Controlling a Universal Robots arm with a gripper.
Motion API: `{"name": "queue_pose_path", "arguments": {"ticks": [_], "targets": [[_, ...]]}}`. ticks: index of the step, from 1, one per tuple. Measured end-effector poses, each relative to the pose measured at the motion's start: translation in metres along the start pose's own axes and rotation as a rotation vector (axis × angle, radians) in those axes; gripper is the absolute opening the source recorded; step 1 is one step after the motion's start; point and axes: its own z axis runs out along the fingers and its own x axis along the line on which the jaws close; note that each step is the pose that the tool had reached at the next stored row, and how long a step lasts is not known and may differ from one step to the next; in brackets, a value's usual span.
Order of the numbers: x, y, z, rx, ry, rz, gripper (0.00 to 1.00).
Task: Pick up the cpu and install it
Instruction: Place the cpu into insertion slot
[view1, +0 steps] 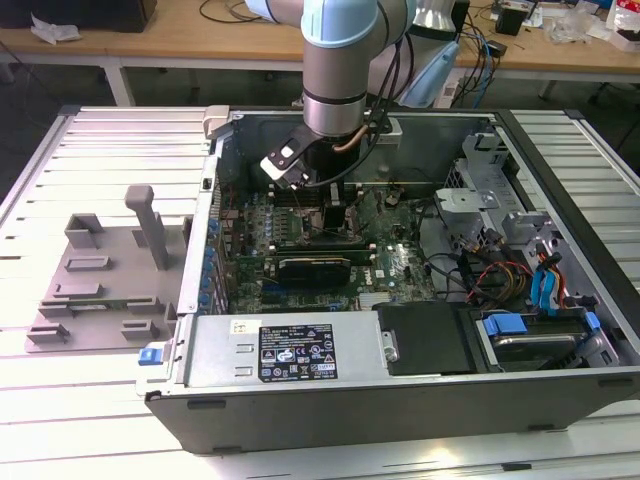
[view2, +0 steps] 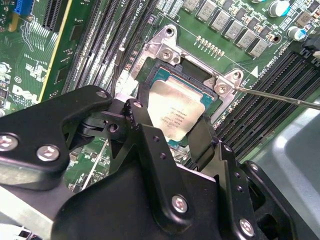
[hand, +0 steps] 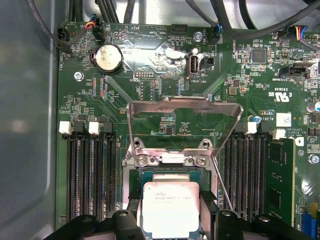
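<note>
Two black fingers (hand: 132, 209) clamp the cpu (hand: 171, 207) at the first wrist view's lower centre, over the open socket (hand: 144, 176). Pickup looks done, while seating and latching under the raised load plate (hand: 185, 103) apparently remain.

Pale slatted metal worktop (view1: 90, 130) across the foreground, gleaming under bright, even light. Behind it, a long wooden bench (view1: 200, 35) on white legs (view1: 121, 82), strewn with cables (view1: 232, 12) and a crumpled white wrapper (view1: 52, 30), a dark box (view1: 90, 12) at one end. Dark grey floor (view1: 605, 95) between them.
</note>
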Motion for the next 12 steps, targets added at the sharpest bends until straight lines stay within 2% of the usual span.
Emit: {"name": "queue_pose_path", "arguments": {"ticks": [12], "targets": [[0.0, -0.0011, 0.0001, -0.0002, -0.0001, 0.0, 0.55]]}}
